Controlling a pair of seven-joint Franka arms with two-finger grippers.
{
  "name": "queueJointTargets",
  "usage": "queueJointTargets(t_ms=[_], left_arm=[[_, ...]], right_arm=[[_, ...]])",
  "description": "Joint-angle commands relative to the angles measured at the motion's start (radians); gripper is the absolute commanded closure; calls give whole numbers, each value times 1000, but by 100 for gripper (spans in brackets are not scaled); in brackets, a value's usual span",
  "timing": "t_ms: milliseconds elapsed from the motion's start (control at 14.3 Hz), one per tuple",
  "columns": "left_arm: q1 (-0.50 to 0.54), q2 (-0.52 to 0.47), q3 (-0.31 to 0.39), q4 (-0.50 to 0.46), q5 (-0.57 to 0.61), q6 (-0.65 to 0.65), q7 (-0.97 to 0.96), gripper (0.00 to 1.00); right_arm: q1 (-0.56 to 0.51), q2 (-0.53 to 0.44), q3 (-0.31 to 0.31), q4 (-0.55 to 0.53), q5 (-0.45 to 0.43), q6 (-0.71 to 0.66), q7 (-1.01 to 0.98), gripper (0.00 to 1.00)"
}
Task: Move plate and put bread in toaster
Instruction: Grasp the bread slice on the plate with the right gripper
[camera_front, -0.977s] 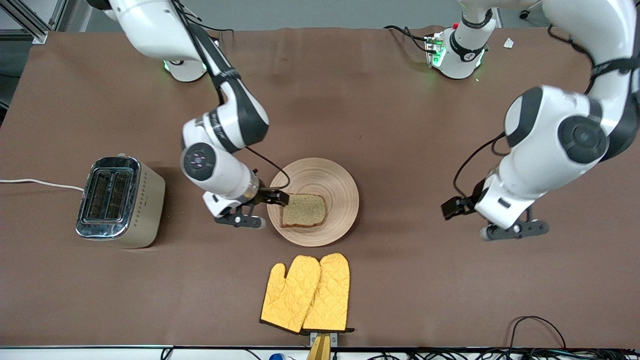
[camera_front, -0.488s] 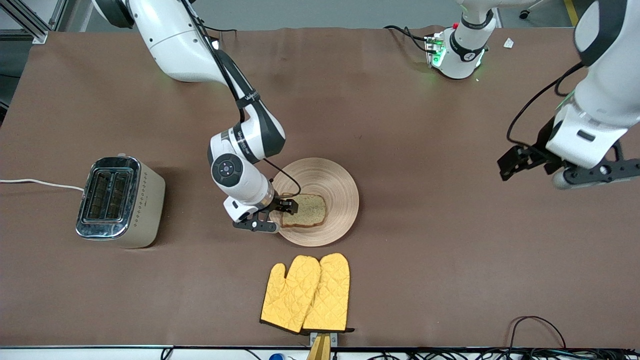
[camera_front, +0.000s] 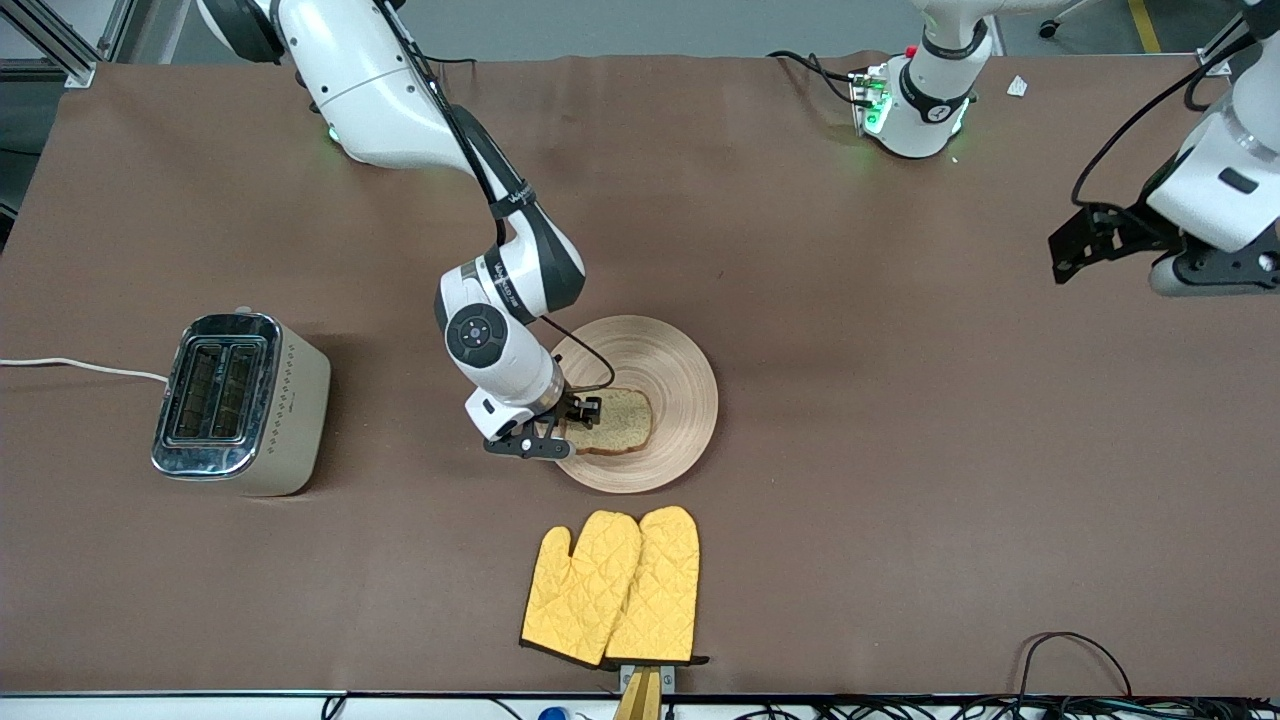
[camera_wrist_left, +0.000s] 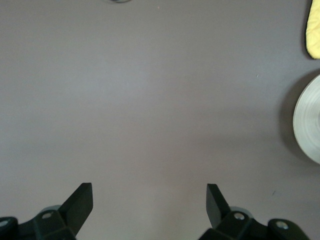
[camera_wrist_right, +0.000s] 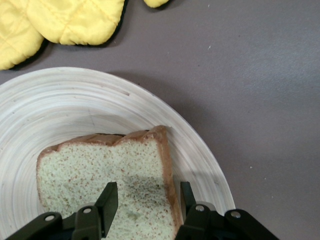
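The bread (camera_front: 620, 420) lies flat on the plate (camera_front: 672, 362), on the part nearer the front camera. My right gripper (camera_front: 580, 412) is low at the bread's edge toward the toaster (camera_front: 240, 400). In the right wrist view the gripper (camera_wrist_right: 147, 192) is open, with one finger (camera_wrist_right: 109, 197) over the bread (camera_wrist_right: 100, 170) and the other just outside the crust, over the plate (camera_wrist_right: 60, 100). My left gripper (camera_front: 1078, 245) is open and empty, up over the left arm's end of the table; it also shows in the left wrist view (camera_wrist_left: 150, 192).
Yellow oven mitts (camera_front: 615, 585) lie nearer the front camera than the plate, and show in the right wrist view (camera_wrist_right: 60, 22). The toaster's white cord (camera_front: 80, 366) runs off the table edge. The left wrist view shows the plate's rim (camera_wrist_left: 307, 120).
My right gripper has come down over the plate and now straddles the bread's crust edge. My left arm has risen and drawn back toward its end of the table.
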Motion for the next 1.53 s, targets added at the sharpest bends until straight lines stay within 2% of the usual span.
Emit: queueJointTargets(t_ms=[0, 140, 209, 349, 558, 628, 837, 1116, 1326, 1465], left_arm=[[5, -71, -2, -73, 5, -9, 18, 0], [10, -76, -2, -78, 4, -13, 20, 0], [8, -76, -2, -78, 4, -15, 20, 0], [7, -73, -4, -83, 2, -13, 20, 0], [8, -71, -5, -84, -33, -13, 21, 0], [8, -70, -4, -84, -44, -13, 23, 0], [8, -67, -4, -83, -45, -10, 21, 0], [10, -68, -2, -81, -47, -7, 21, 0], [10, -70, -2, -81, -47, -9, 21, 0], [10, -70, -2, -81, -47, -10, 21, 0]], right_arm=[[11, 0, -13, -18, -13, 16, 4, 48], [6, 6, -13, -18, -13, 17, 4, 50], [6, 9, -13, -18, -13, 17, 4, 55], [5, 9, -13, -18, -13, 14, 4, 66], [-6, 9, -11, -15, -13, 4, -4, 94], [-6, 6, -11, -10, -13, 0, -6, 98], [-2, -8, -25, 2, -15, -45, -4, 100], [26, -104, -95, 39, -79, -225, 1, 100], [18, -195, -144, 71, -189, -361, 0, 100], [8, -198, -198, 184, -286, -577, -13, 100]])
